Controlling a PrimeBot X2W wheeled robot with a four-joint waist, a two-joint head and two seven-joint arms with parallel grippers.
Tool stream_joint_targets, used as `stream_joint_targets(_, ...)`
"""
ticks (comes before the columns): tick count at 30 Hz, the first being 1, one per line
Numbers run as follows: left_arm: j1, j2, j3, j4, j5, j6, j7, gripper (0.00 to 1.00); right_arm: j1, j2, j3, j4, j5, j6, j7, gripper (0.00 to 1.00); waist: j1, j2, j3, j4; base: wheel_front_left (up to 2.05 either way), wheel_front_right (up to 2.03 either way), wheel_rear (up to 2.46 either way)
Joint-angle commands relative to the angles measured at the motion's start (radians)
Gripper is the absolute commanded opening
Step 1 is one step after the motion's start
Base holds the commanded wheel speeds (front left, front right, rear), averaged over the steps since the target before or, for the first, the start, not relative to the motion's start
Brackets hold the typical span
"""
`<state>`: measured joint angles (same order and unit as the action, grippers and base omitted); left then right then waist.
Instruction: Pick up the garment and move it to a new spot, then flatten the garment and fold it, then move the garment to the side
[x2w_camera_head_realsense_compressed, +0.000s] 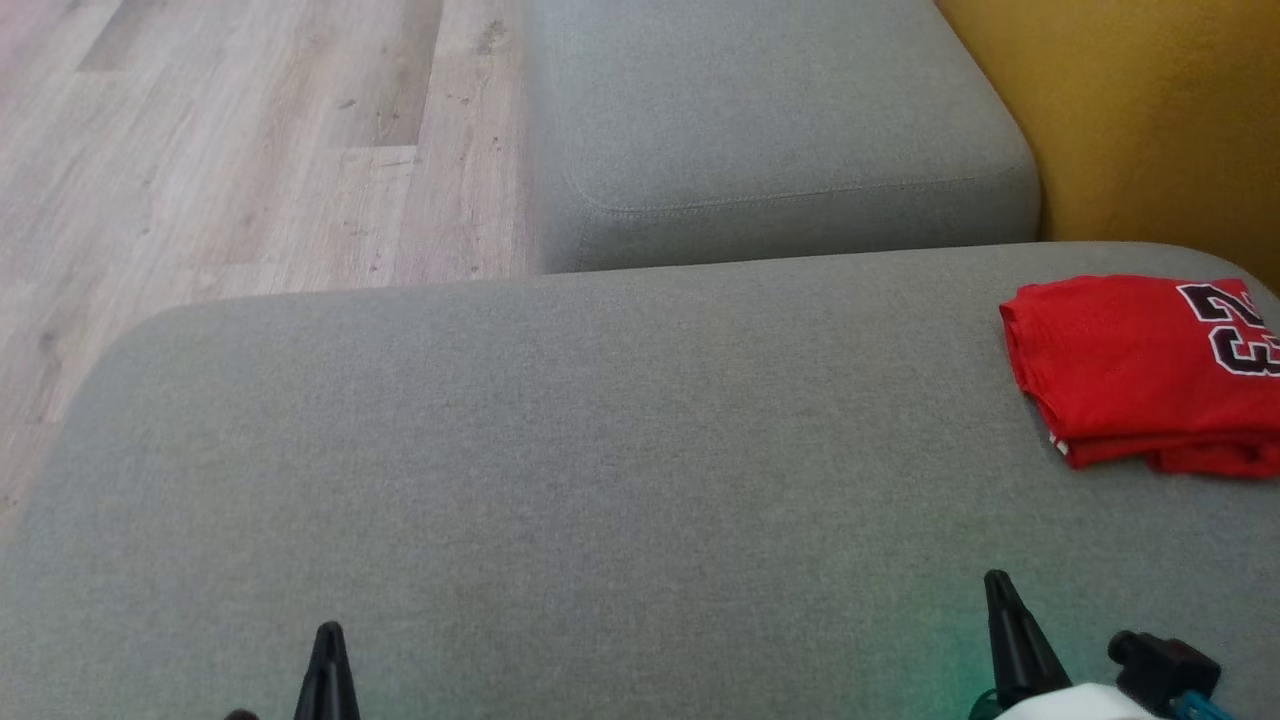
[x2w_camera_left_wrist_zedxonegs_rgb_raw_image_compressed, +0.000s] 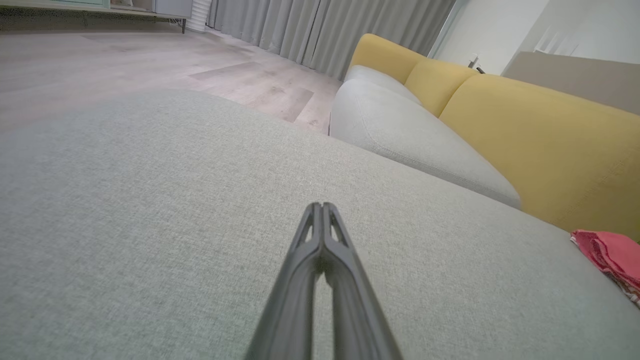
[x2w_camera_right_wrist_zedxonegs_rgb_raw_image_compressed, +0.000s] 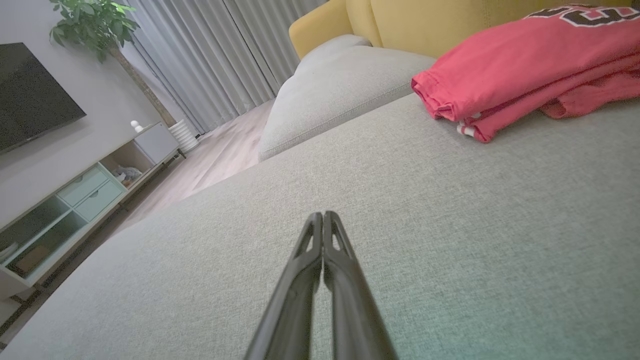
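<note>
garment (x2w_camera_head_realsense_compressed: 1130, 370), red jersey, sits folded at the right end of the grey sofa seat (x2w_camera_head_realsense_compressed: 600, 450) | my left tool (x2w_camera_head_realsense_compressed: 328, 634) pinched together, empty | my right tool (x2w_camera_head_realsense_compressed: 994, 582) same, well apart from it

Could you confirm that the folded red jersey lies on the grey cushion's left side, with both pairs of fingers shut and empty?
No: the head view shows the red jersey on the grey cushion's right side; left fingers and right fingers are shut and empty.
</note>
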<state>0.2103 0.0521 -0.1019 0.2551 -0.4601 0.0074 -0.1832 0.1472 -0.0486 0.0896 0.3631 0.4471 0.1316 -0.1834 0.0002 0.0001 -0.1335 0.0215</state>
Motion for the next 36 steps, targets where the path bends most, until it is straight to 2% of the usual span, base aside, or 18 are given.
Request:
stream_joint_targets(1,-0.059,0.0,0.02,-0.029,-0.037,-0.01,0.01,0.0,-0.061,-0.006,-0.007,-0.039,0.041,0.0,0.01,0.0,-0.0001,-0.0001,0.003,0.0,0.0,0.0,0.0)
stream_joint_targets(36,-0.152,-0.001,0.091,-0.022,-0.438,-0.056,0.113,0.0,-0.13,-0.008,-0.072,-0.068,0.45,0.0,0.109,0.0,-0.0001,-0.0001,0.051,-0.008,0.0,0.0,0.0)
